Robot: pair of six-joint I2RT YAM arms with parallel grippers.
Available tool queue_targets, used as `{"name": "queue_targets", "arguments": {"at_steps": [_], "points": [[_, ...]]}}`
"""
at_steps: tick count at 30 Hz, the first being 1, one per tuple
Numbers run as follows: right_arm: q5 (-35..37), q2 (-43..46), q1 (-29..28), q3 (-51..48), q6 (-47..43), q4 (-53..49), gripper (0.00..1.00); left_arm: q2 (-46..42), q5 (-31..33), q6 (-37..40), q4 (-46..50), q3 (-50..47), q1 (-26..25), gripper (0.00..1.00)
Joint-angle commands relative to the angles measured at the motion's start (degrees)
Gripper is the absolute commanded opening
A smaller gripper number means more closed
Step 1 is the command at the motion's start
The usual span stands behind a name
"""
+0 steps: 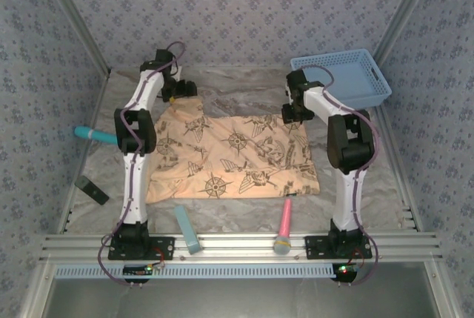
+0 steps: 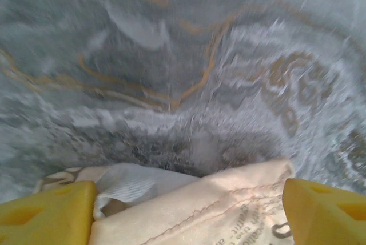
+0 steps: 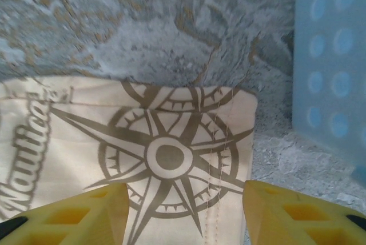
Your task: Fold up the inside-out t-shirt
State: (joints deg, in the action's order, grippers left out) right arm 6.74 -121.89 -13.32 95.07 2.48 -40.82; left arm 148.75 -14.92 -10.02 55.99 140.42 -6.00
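Though the frame crops them, left jaws and right jaws gape astride the t-shirt [image 1: 237,156] edge, clamping nothing.

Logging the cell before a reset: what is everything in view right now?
t-shirt: 1, peach-tan, brown print, mid-table
basket: 1, light blue, far right
pink tool: 1, pink, blue head, near edge
blue bar: 1, light blue, near edge
teal tool: 1, teal, left side
dark block: 1, black, left edge
table cover: 1, marbled grey, under all
left gripper: 1, yellow, open, shirt's far left edge
right gripper: 1, yellow, open, shirt's far right corner
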Motion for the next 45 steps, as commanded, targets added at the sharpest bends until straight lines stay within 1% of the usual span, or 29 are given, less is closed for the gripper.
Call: {"name": "queue_targets", "arguments": {"at_steps": [1, 2, 3, 6, 8, 10, 11, 12, 13, 14, 15, 16, 17, 20, 21, 24, 26, 29, 32, 34, 38, 40, 41, 43, 45], "points": [[0.8, -3.0, -0.3, 3.6, -2.1, -4.3, 0.58, 0.7, -3.0, 0.5, 4.2, 0.1, 0.3, 0.83], [1.1, -3.9, -0.2, 4.6, -2.1, -4.1, 0.59, 1.2, -2.0, 0.2, 4.1, 0.2, 0.2, 0.83], [1.0, -4.6, -0.2, 5.1, -2.2, -3.3, 0.59, 1.9, -0.4, -0.2, 4.4, 1.1, 0.2, 0.8], [-1.4, -7.4, 0.6, 7.1, -2.2, -1.2, 0.56, 4.0, 1.7, -0.3, 5.0, 3.3, 0.1, 0.64], [0.1, -9.6, 0.7, 10.7, -2.3, -3.6, 0.56, 4.8, 3.9, -0.4, 5.7, 4.1, 0.0, 0.6], [1.5, -10.4, 0.7, 12.3, -1.1, -5.3, 0.57, 4.6, 5.3, 0.0, 5.1, 3.3, -0.2, 0.52], [1.9, -10.6, 0.8, 13.2, -0.3, -5.9, 0.57, 4.5, 5.6, 0.2, 4.8, 3.0, -0.2, 0.46], [1.7, -11.1, 0.7, 13.6, 0.0, -6.4, 0.56, 4.5, 5.9, 0.2, 4.7, 2.9, -0.2, 0.35], [0.7, -11.3, 0.8, 13.5, 0.1, -6.2, 0.53, 4.4, 6.0, 0.4, 4.4, 2.9, -0.2, 0.26], [-0.3, -11.7, 0.8, 13.2, 0.1, -5.7, 0.47, 4.2, 5.7, 0.8, 4.1, 2.8, -0.2, 0.15], [-1.2, -12.6, 0.8, 14.0, -0.2, -6.9, 0.35, 3.8, 5.4, 1.2, 3.8, 2.7, -0.3, 0.05], [-1.4, -12.9, 0.7, 14.4, -0.2, -7.4, 0.27, 3.3, 5.0, 1.8, 3.7, 2.6, -0.3, 0.0], [-1.5, -12.7, 0.6, 14.3, -0.4, -7.4, 0.2, 2.5, 4.7, 2.5, 3.3, 2.3, -0.4, 0.0], [-3.1, -10.1, 0.7, 12.4, -1.0, -4.3, 0.02, -1.9, 5.3, 4.1, 0.5, -0.6, -0.4, 0.0], [-3.9, -8.8, 0.5, 11.9, -1.7, -3.1, 0.0, -3.8, 5.6, 4.4, -0.5, -1.7, -0.3, 0.0], [-4.0, -4.1, 0.0, 9.3, -3.5, 1.2, 0.0, -10.4, 5.9, 5.0, -4.0, -6.7, -0.4, 0.0], [-2.8, -1.1, -0.3, 7.1, -3.7, 4.0, 0.0, -14.9, 5.8, 5.0, -6.6, -10.7, -0.5, 0.0], [-1.7, 4.1, -0.7, 1.4, -3.0, 9.2, 0.0, -21.0, 5.3, 5.3, -9.8, -16.8, -0.9, 0.0], [0.1, 9.1, -1.2, -5.1, -1.7, 13.4, 0.0, -27.3, 6.4, 5.5, -12.1, -24.4, -1.9, 0.0], [1.5, 13.0, -1.5, -10.0, -0.3, 15.7, 0.0, -32.1, 7.9, 5.6, -13.5, -31.1, -2.8, 0.0], [4.8, 23.6, -2.6, -23.3, 5.6, 19.9, 0.0, -46.0, 11.2, 4.6, -15.8, -47.7, -5.9, 0.0], [4.9, 27.9, -2.9, -30.9, 9.6, 21.0, 0.0, -53.5, 12.9, 3.1, -16.8, -56.9, -8.3, 0.0], [5.1, 29.8, -3.1, -34.3, 11.9, 21.4, 0.0, -57.7, 13.1, 1.6, -18.6, -61.4, -9.6, 0.0], [5.5, 33.6, -3.8, -41.6, 15.5, 22.8, 0.0, -64.7, 13.8, -2.0, -19.0, -69.2, -12.1, 0.0], [8.2, 38.4, -4.8, -48.8, 19.4, 24.8, 0.0, -72.4, 14.5, -7.3, -19.0, -77.0, -13.6, 0.0]]}}
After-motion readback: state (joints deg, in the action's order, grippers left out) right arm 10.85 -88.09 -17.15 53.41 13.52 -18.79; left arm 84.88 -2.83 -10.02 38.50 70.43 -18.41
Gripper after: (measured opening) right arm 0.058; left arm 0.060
